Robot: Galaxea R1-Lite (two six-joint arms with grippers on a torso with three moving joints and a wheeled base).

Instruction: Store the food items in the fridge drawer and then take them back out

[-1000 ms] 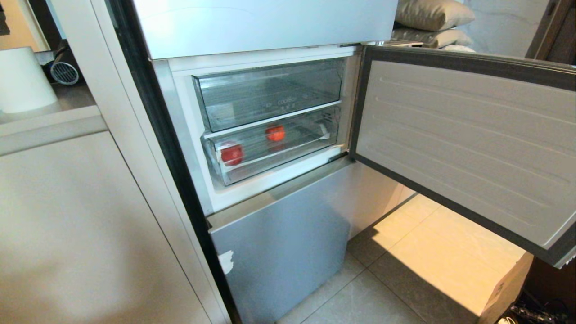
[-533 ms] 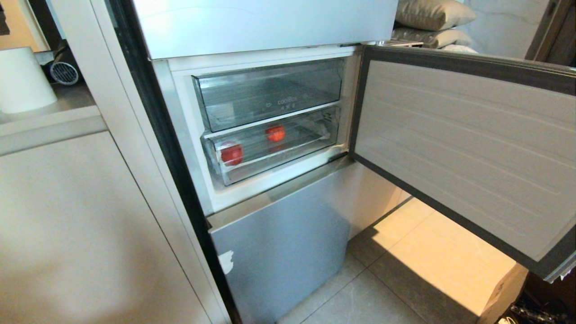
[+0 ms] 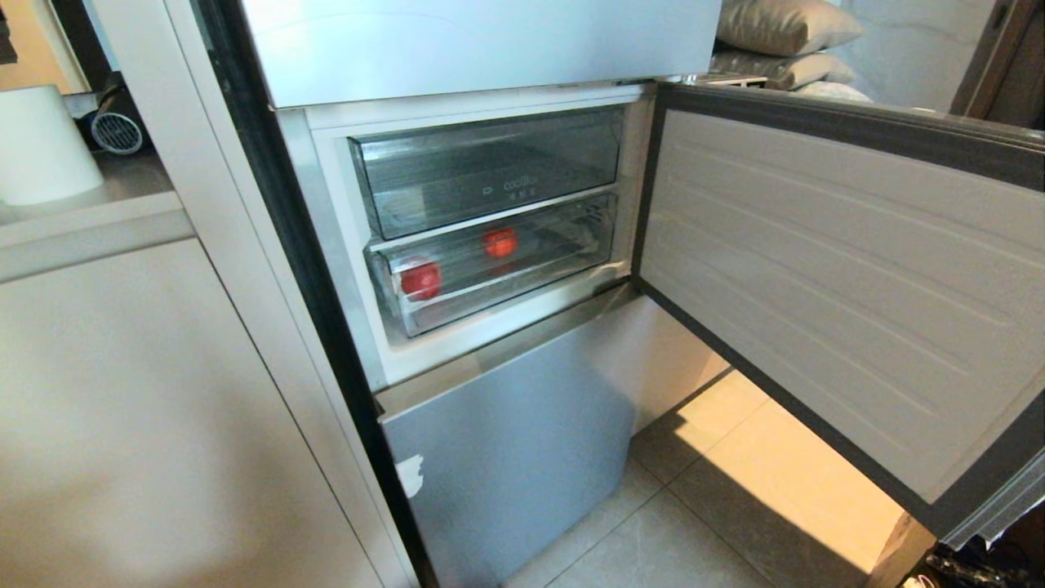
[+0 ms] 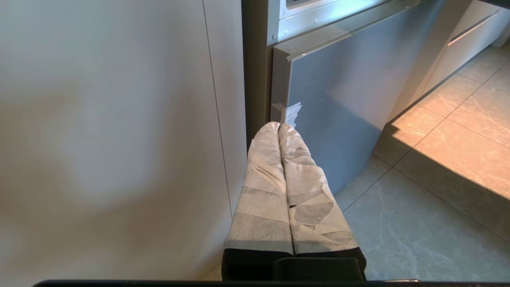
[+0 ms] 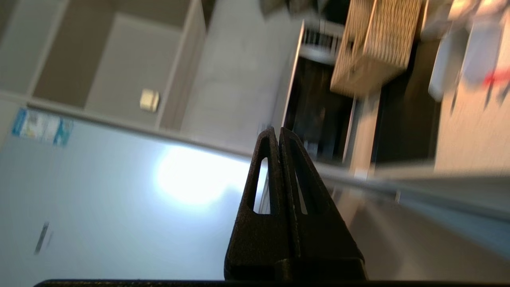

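Observation:
Two red food items (image 3: 420,280) (image 3: 500,242) lie inside the fridge drawer (image 3: 522,278), the lower clear one, which is pushed in. The fridge's middle door (image 3: 833,269) stands open to the right. Neither arm shows in the head view. In the right wrist view, my right gripper (image 5: 275,131) is shut and empty, close to the door's glossy pale-blue outer face (image 5: 119,191). My left gripper (image 4: 279,126), wrapped in white tape, is shut and empty, parked low near the bottom fridge door (image 4: 338,99).
A clear drawer with small lettering (image 3: 490,175) sits above the fridge drawer. A white cabinet (image 3: 122,408) flanks the fridge on the left. A cardboard box (image 3: 894,555) stands on the tiled floor (image 3: 718,490) under the open door.
The open door has swung in toward the fridge, its outer edge shifting left. The food items and the drawer have not moved.

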